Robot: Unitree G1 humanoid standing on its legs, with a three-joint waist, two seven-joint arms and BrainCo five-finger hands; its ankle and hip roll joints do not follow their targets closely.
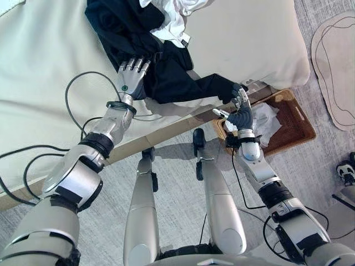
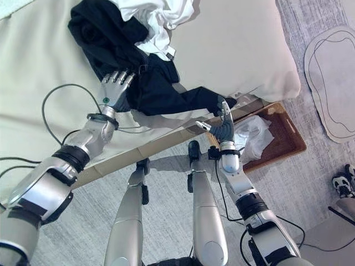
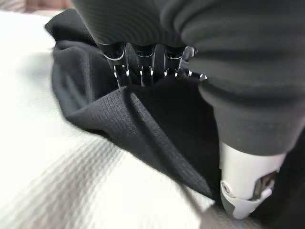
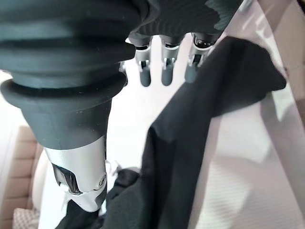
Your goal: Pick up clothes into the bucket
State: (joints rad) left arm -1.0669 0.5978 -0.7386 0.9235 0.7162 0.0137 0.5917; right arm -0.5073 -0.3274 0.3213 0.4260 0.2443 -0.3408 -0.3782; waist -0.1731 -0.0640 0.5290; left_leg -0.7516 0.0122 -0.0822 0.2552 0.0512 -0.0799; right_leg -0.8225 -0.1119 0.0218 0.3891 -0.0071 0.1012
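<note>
A black garment [image 1: 166, 77] lies spread on the cream bed [image 1: 244, 39], with one sleeve trailing to the bed's front edge. A white garment [image 1: 172, 19] is heaped on its far end. My left hand [image 1: 132, 77] rests flat on the black cloth [image 3: 157, 124], its straight fingers [image 3: 143, 67] pressing into the fabric. My right hand [image 1: 242, 113] is open at the tip of the sleeve [image 4: 190, 143], fingers [image 4: 164, 71] straight beside the cloth and thumb apart. A brown wicker basket [image 1: 297, 119] stands on the floor just right of that hand.
A crumpled white cloth [image 1: 265, 123] lies in the basket. The bed's wooden edge [image 1: 166, 133] runs between the hands and the grey carpet. A pale mat [image 1: 335, 66] lies at the far right, and a shoe [image 1: 346, 169] sits on the floor below it.
</note>
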